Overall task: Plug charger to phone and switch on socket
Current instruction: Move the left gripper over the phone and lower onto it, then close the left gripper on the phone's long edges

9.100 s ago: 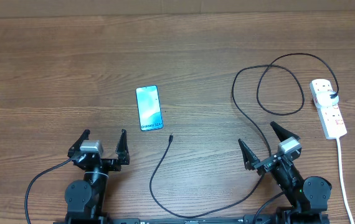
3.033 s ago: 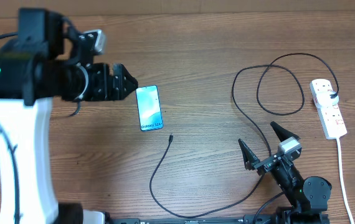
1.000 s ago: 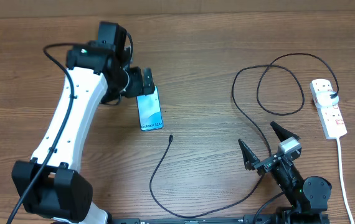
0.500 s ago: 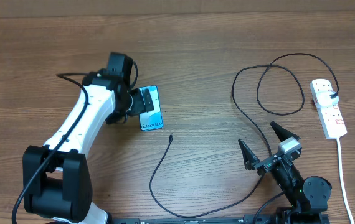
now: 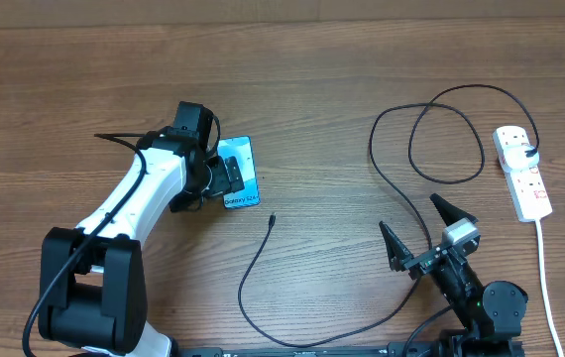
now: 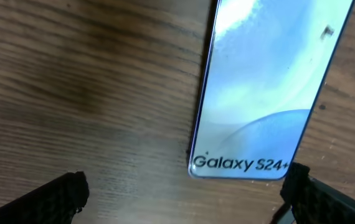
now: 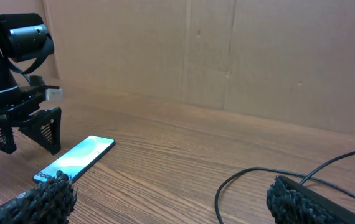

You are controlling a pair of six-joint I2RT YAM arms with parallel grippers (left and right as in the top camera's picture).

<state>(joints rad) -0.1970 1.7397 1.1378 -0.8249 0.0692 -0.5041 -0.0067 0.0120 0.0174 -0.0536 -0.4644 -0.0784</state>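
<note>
The phone (image 5: 246, 169) lies flat on the table, its light blue screen up and its "Galaxy S24+" end (image 6: 240, 163) nearest me. My left gripper (image 5: 221, 180) is open and low over the phone's left side. In the left wrist view (image 6: 184, 199) the phone's near end lies between the jaws, close to the right finger (image 6: 314, 196). The black charger cable (image 5: 253, 263) loops across the table. Its connector tip (image 5: 273, 218) lies free below the phone. Its black plug (image 5: 530, 152) sits in the white socket strip (image 5: 522, 183). My right gripper (image 5: 407, 213) is open and empty at its base.
The strip's thick white cord (image 5: 545, 283) runs down the right edge. The cable's big loops (image 5: 446, 139) lie beyond the right gripper, left of the strip. A cardboard wall (image 7: 227, 50) stands behind the table. The right wrist view shows the phone (image 7: 78, 157) and the left arm (image 7: 15, 93).
My left arm has swung in from high on the left, come down and slid toward the phone. The phone, cable and right arm have not moved.
</note>
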